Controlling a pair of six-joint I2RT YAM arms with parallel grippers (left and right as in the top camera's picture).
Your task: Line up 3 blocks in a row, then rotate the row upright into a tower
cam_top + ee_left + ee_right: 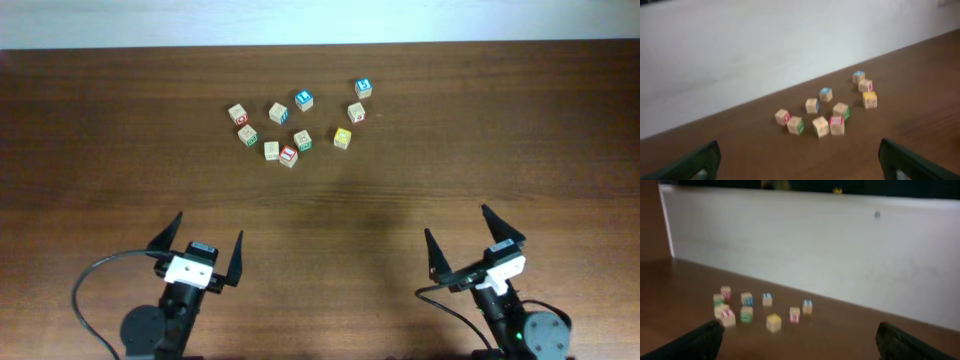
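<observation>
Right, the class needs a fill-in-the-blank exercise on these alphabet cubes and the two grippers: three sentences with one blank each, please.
1. The left gripper and the right gripper both stand ___, holding nothing.
2. In the overhead view, the yellow-faced cube lies to the ___ of the red-bordered cube.
3. The rightmost cube in the overhead view has a ___ top face.
Missing words: open; right; blue.

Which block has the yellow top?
The yellow block, sitting a little apart at the side of the bunch. Only its top is yellow; the other blocks show blue, red, green or plain wood.
</observation>
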